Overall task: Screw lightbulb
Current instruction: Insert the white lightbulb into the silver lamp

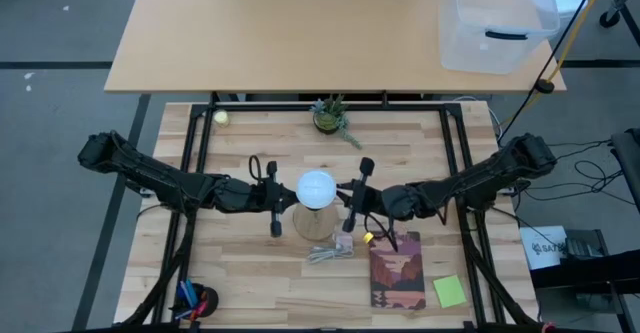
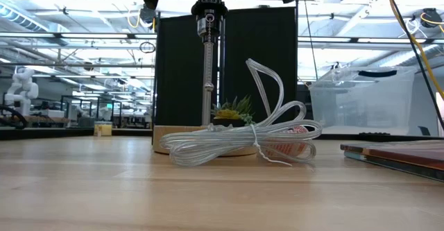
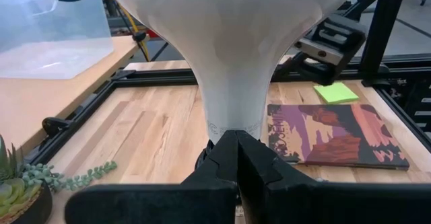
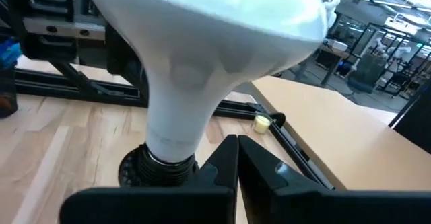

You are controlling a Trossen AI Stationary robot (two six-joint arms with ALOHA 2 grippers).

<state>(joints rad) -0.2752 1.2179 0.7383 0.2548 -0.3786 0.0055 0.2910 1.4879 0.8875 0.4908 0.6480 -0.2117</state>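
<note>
1. Our left gripper (image 1: 275,200) sits just beside the frosted white lightbulb (image 1: 316,188) on its left. In the left wrist view its two dark fingers are closed together and grasp nothing. We judge it waits there to steady the lamp or take over the turning.

2. Our right gripper (image 1: 356,194) mirrors it on the bulb's other side. Its fingers are equally closed and also empty. With both grippers flanking the globe, the bulb can be clasped from either side.

3. The lightbulb stands upright between the grippers, at the middle of the table. In the right wrist view its pale cone neck (image 4: 176,126) meets the black ribbed socket (image 4: 153,170), so the screw end seems already seated. How tightly, we cannot tell.

4. The socket tops a thin metal rod (image 2: 207,64) rising from a round pale wooden base (image 1: 312,223), which keeps the bulb raised to gripper height.

5. A coil of clear cable (image 2: 236,142) lies against the base on the near side.

6. Near our right arm lies a book with a red canyon cover (image 1: 398,270).
</note>
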